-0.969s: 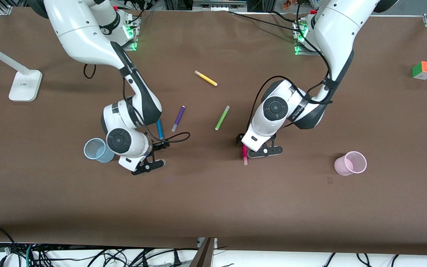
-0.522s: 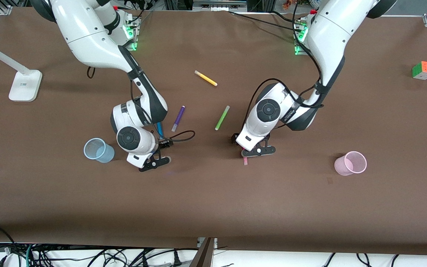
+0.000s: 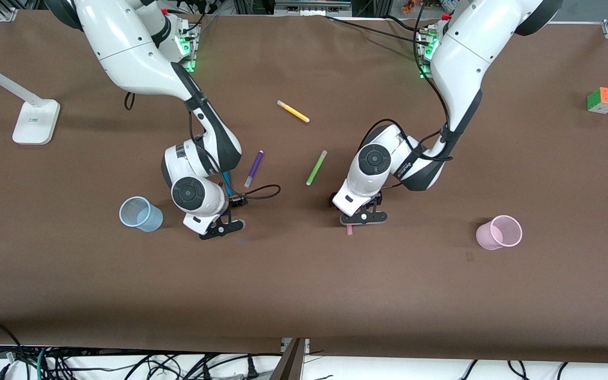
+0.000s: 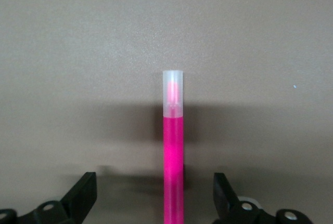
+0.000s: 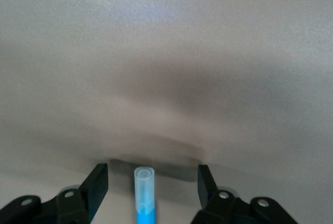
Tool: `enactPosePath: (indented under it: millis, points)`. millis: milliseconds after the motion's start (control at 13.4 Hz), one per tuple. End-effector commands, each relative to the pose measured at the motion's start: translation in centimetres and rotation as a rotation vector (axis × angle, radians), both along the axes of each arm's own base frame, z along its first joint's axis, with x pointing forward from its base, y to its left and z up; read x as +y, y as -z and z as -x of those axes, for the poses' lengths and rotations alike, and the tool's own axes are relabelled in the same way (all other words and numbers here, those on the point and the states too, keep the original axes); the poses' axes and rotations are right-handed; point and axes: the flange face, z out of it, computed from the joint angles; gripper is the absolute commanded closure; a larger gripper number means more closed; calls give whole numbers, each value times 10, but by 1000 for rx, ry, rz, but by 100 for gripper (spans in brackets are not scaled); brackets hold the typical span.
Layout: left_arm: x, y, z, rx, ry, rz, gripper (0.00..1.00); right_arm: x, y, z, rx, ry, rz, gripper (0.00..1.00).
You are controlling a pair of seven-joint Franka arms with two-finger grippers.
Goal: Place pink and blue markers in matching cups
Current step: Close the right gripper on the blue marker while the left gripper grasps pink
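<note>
The pink marker (image 4: 173, 151) lies flat on the table between the jaws of my left gripper (image 4: 155, 193), which stands open with a gap on each side. From the front, only the marker's pale cap (image 3: 349, 229) shows under the left gripper (image 3: 363, 217). My right gripper (image 5: 152, 185) is open low around the blue marker (image 5: 144, 195), touching it on neither side. From the front, a short blue stretch (image 3: 226, 183) shows beside the right gripper (image 3: 223, 228). The blue cup (image 3: 139, 214) stands upright close beside the right hand. The pink cup (image 3: 499, 232) stands toward the left arm's end.
A purple marker (image 3: 254, 168), a green marker (image 3: 316, 167) and a yellow marker (image 3: 293, 111) lie between the arms, farther from the front camera. A colour cube (image 3: 604, 100) sits at the left arm's end, and a white lamp base (image 3: 36, 121) at the right arm's end.
Both hands have come down over their markers. The right gripper shifted away from the blue cup onto the blue marker. The left gripper now hides all of the pink marker but its cap.
</note>
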Motion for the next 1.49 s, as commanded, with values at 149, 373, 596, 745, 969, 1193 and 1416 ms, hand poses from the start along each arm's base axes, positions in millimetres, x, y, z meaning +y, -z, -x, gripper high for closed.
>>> enactPosePath:
  millis: [149, 373, 596, 745, 969, 1193, 1416]
  points:
    - [-4, 7, -6, -57, 56, -32, 12, -6, -12, 16, 2, 1, 14, 73]
    - [-2, 6, -9, -71, 60, -21, 23, -5, -9, 17, -3, -3, 13, 73]
    - [-3, 11, -8, -64, 61, -21, 49, -6, -6, 14, -19, -10, 15, 73]
    - [-2, 9, -9, -70, 57, -15, 75, -6, -5, 14, -29, -15, 11, 77]
    - [-6, 6, -12, -101, 41, 22, 100, -4, -33, 4, -71, -43, -13, 100]
    - [8, -13, -23, -116, 11, 24, 100, -8, -96, -20, -156, -31, -45, 100]
    - [40, -68, -39, -96, -27, -26, 100, -38, -155, -36, -190, -142, -68, 100]
